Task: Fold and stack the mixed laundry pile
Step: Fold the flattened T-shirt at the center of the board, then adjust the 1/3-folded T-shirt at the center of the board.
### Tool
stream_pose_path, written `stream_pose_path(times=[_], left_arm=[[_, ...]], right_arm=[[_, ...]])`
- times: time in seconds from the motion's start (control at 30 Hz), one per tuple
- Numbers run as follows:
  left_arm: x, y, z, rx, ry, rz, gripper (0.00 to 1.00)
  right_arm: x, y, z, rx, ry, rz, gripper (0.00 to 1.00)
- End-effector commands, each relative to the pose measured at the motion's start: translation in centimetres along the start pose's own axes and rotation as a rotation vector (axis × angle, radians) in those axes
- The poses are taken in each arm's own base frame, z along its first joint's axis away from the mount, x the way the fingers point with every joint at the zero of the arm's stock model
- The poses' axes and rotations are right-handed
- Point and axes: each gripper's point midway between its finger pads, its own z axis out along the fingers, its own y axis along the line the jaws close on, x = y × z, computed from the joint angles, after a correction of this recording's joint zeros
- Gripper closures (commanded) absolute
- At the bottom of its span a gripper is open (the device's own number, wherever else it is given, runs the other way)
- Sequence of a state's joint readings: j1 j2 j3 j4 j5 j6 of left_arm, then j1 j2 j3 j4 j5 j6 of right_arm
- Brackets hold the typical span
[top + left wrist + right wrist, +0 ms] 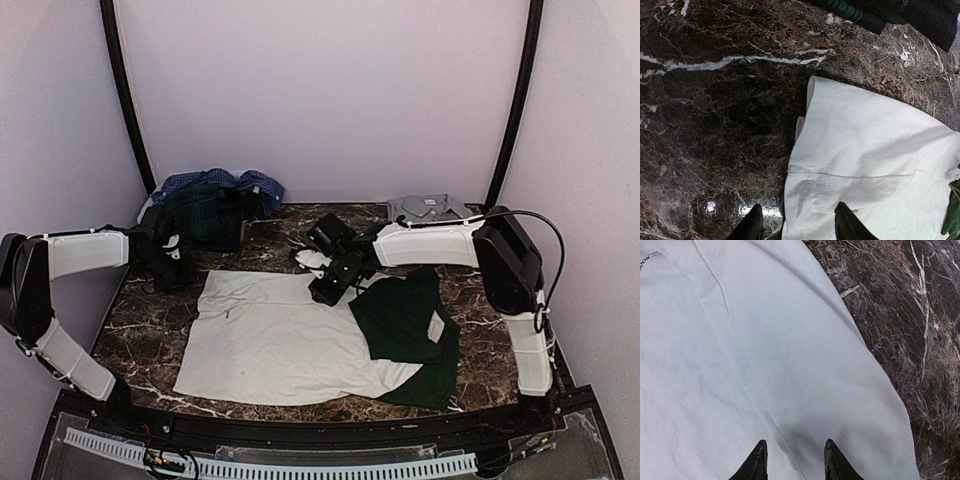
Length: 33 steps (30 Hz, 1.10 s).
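A white tee (280, 340) lies spread flat on the dark marble table (150, 320), dark green cloth (405, 320) folded over it at the right. My left gripper (178, 270) hovers at the tee's far-left corner. In the left wrist view it (799, 227) is open, its fingertips (752, 225) straddling the tee's (865, 150) edge. My right gripper (325, 290) is over the tee's far edge. In the right wrist view it (794, 462) stands open above smooth white cloth (765, 355), holding nothing. The rest of the laundry pile, a blue checked shirt (220, 183) and a dark green tartan shirt (205, 215), sits at the back left.
A folded grey shirt (430, 208) lies at the back right corner. The pale slotted strip (270, 465) runs along the near edge below the arm bases. The tartan shirt's hem (900, 12) shows at the top of the left wrist view. Bare marble (920, 315) borders the tee.
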<state>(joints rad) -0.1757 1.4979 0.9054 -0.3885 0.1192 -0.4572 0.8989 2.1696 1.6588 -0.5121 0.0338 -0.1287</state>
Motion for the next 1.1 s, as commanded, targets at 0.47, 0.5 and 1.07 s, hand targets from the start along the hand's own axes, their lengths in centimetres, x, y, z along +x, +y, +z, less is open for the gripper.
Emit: stream_pose_path(times=[0.47, 0.5, 1.07], left_arm=[[-0.3, 0.3, 2.1, 0.007, 0.02, -0.038, 0.52], [-0.3, 0.2, 2.3, 0.016, 0.022, -0.04, 0.52], [1.1, -0.1, 3.0, 0.051, 0.066, -0.057, 0.81]], right_arm=[[-0.1, 1.7, 2.3, -0.03, 0.025, -0.076, 0.66], [0.0, 1.6, 2.5, -0.03, 0.029, -0.077, 0.69], [-0.8, 1.3, 0.3, -0.008, 0.006, -0.082, 1.0]])
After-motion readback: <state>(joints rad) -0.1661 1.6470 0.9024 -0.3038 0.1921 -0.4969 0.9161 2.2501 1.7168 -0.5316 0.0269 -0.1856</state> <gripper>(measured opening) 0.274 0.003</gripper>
